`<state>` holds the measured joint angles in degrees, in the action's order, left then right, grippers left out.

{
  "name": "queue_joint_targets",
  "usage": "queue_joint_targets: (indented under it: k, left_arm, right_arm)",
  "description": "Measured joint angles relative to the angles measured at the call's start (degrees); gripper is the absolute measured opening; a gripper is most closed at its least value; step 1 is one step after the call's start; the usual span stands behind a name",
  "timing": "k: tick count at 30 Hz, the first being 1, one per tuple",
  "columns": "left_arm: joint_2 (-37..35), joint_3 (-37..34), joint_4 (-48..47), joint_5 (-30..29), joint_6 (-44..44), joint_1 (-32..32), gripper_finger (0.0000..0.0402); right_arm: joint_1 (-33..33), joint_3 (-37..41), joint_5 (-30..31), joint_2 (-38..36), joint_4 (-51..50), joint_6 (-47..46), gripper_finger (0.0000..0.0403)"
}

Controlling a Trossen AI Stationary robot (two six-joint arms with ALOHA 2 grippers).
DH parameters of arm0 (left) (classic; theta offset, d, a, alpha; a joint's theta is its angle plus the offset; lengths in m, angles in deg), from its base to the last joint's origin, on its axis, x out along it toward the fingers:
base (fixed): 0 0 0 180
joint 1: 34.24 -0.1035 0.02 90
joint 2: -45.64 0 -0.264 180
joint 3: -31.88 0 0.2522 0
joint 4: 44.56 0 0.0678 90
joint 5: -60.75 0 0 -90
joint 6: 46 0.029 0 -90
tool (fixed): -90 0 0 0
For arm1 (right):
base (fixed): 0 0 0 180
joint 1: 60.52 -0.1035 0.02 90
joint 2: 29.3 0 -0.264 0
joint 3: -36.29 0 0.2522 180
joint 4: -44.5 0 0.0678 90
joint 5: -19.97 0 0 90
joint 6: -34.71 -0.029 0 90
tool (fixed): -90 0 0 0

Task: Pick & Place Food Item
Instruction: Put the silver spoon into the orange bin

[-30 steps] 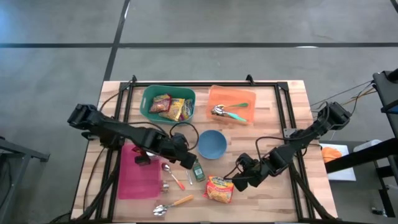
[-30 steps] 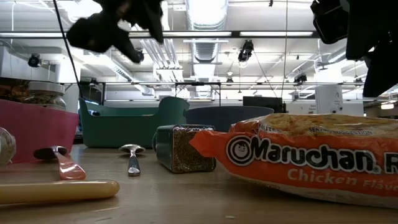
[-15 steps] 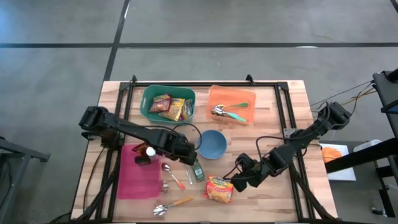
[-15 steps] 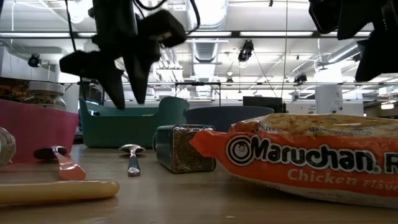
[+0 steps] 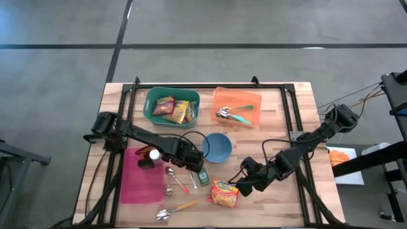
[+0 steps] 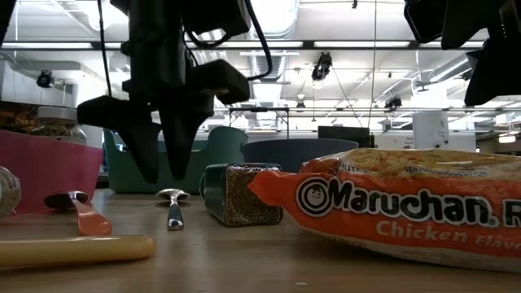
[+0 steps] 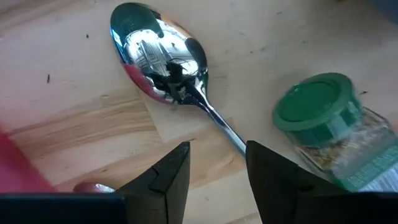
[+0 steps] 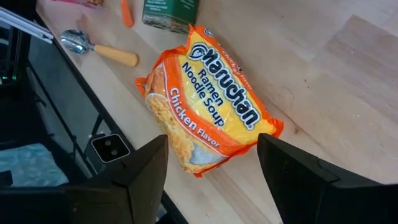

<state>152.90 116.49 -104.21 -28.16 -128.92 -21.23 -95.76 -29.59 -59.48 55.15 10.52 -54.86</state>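
Orange "Maruchan Ramen Noodle Soup Chicken Flavor" packet (image 8: 208, 112) beneath released right gripper (image 8: 211, 163); left gripper (image 7: 216, 160) unclenched.

Quick count on my counter (image 5: 289, 114): one ramen packet (image 5: 224, 193), one green-lidded spice jar (image 5: 202, 174), one blue bowl (image 5: 217, 147), three bins, namely green (image 5: 151, 107), orange (image 5: 236, 98), pink (image 5: 143, 181), and three loose utensils near the front.

Two dark jointed arms (image 5: 143, 137) trail black cables (image 5: 273, 143) and end in flat black fingers (image 7: 171, 177).
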Motion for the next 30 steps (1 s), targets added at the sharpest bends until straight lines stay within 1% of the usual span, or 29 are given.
queue_joint_targets:
  k: [10, 19, 24, 30]
  left_arm:
    - [3.64, -0.04, 1.32, -0.49, -1.16, -1.37, 0.0156]
    - [3.74, -0.04, 2.35, -2.56, -1.47, -3.01, 0.0156]
    - [4.45, -0.35, 2.71, -2.61, -0.92, -3.42, 0.0156]
    - [4.64, -2.66, 4.55, -1.89, -0.48, -3.48, 0.0156]
  right_arm:
    - [0.0, 0.0, -0.38, 0.0, 0.28, 0.99, 0.0242]
    - [-0.02, 0.02, -0.68, 0.0, 1.64, 2.49, 0.0242]
    - [-0.02, 0.02, -1.73, -0.01, 1.75, 2.88, 0.0242]
    - [-0.02, 0.02, -2.01, -0.07, 1.8, 3.25, 0.0242]
